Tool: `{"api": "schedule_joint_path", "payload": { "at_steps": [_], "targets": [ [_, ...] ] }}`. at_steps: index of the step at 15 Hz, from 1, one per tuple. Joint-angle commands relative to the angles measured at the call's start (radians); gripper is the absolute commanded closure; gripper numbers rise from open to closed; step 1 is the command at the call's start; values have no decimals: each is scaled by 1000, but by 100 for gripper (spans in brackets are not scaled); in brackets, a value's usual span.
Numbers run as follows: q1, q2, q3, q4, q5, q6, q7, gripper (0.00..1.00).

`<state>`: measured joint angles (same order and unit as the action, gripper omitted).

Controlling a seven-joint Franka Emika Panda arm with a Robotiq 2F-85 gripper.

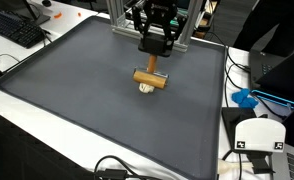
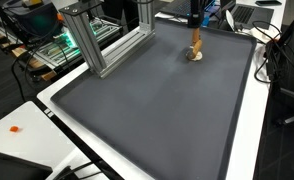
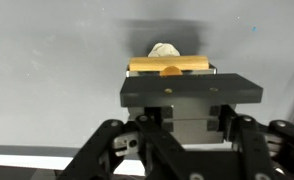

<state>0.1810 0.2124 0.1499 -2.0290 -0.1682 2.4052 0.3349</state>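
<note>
In an exterior view the gripper (image 1: 151, 70) hangs fingers-down over the dark grey mat (image 1: 77, 110). It sits above the part of the mat nearest the edge where an aluminium frame (image 1: 117, 18) stands, roughly midway between the mat's two side edges. Its fingers are drawn in tight on an upright handle rising from the middle of a short wooden bar (image 1: 139, 75). The bar's long axis runs nearly level and crosswise to the fingers, so an end sticks out on each side. Directly under the bar, low over the mat, is a small whitish lump (image 1: 146, 88). Whether it is fixed to the bar or only lies beneath it, I cannot tell. A keyboard (image 1: 17, 30) lies off the mat beyond one corner, well apart from the gripper.

In an exterior view from the opposite end, the gripper (image 2: 196, 36) and bar (image 2: 196, 46) appear small, over the far end of the mat (image 2: 157, 120). Here the bar is seen nearly end-on. The lump (image 2: 195, 57) shows just below it at the mat's surface. Contact looks likely but is too small to confirm.

In the wrist view the gripper (image 3: 169, 72) clamps the handle (image 3: 147, 66) at the bar's centre, and the bar spans only a small part of the frame's width against the mat (image 3: 57, 60). The lump (image 3: 165, 48) peeks out past the bar, in line with the fingers, so it lies straight beyond the fingertips.
</note>
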Motion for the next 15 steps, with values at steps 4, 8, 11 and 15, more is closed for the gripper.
{"api": "schedule_joint_path", "payload": {
  "at_steps": [4, 8, 11, 15],
  "targets": [
    [16, 8, -15, -31, 4, 90, 0, 65],
    [20, 10, -23, -36, -5, 116, 18, 65],
    [21, 6, -27, -42, -1, 121, 22, 65],
    [20, -6, -29, -48, 5, 65, 27, 65]
  ]
}}
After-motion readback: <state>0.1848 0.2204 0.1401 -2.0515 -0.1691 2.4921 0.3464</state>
